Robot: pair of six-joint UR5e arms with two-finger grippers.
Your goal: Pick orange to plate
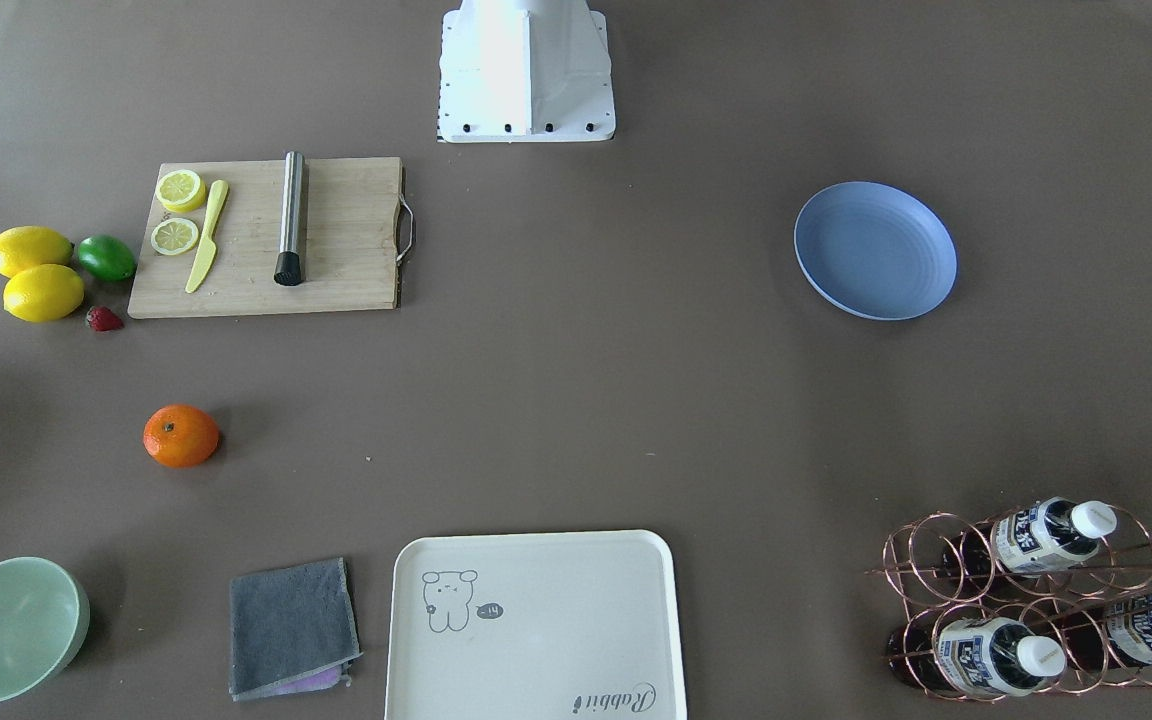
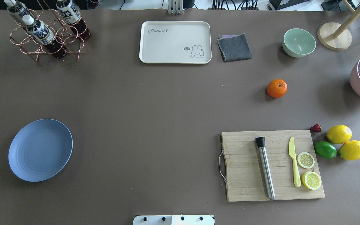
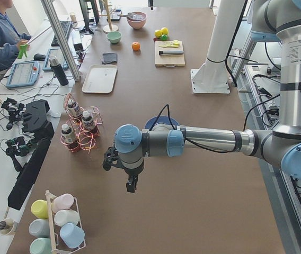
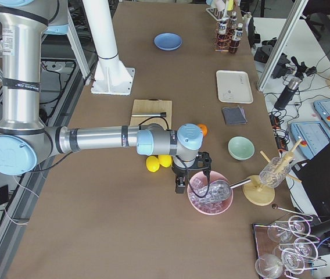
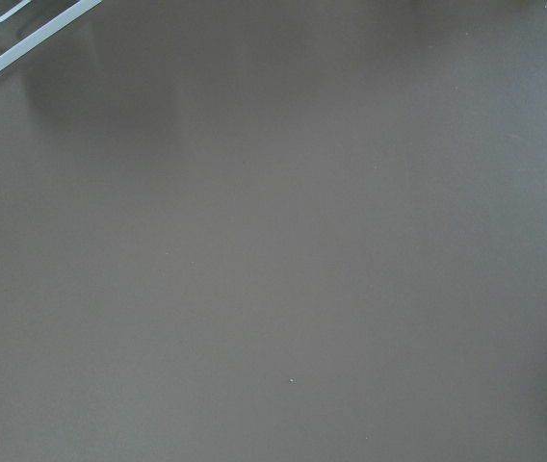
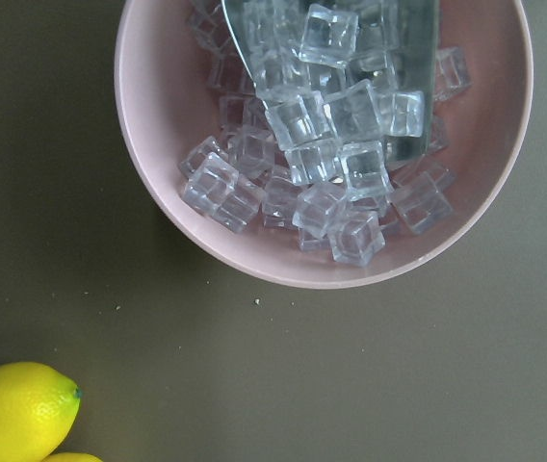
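Note:
The orange [image 2: 277, 88] lies alone on the brown table, right of centre in the overhead view, beyond the cutting board [image 2: 248, 165]. The blue plate [image 2: 40, 150] sits bare at the table's left side. Neither gripper touches them. My left gripper [image 3: 132, 182] hangs over bare table past the plate [image 3: 156, 121], seen only from the side, so I cannot tell its state. My right gripper [image 4: 180, 185] hovers between the lemons [image 4: 158, 162] and a pink ice bowl [image 4: 210, 195], near the orange [image 4: 203, 129]; I cannot tell its state either.
On the board lie a steel muddler [image 2: 265, 168], a yellow knife and lemon slices. Lemons [image 2: 345, 142], a lime [image 2: 325, 149] and a strawberry sit beside it. At the far edge stand a mint bowl [image 2: 298, 42], grey cloth [image 2: 234, 47], cream tray [image 2: 175, 42] and bottle rack [image 2: 47, 31].

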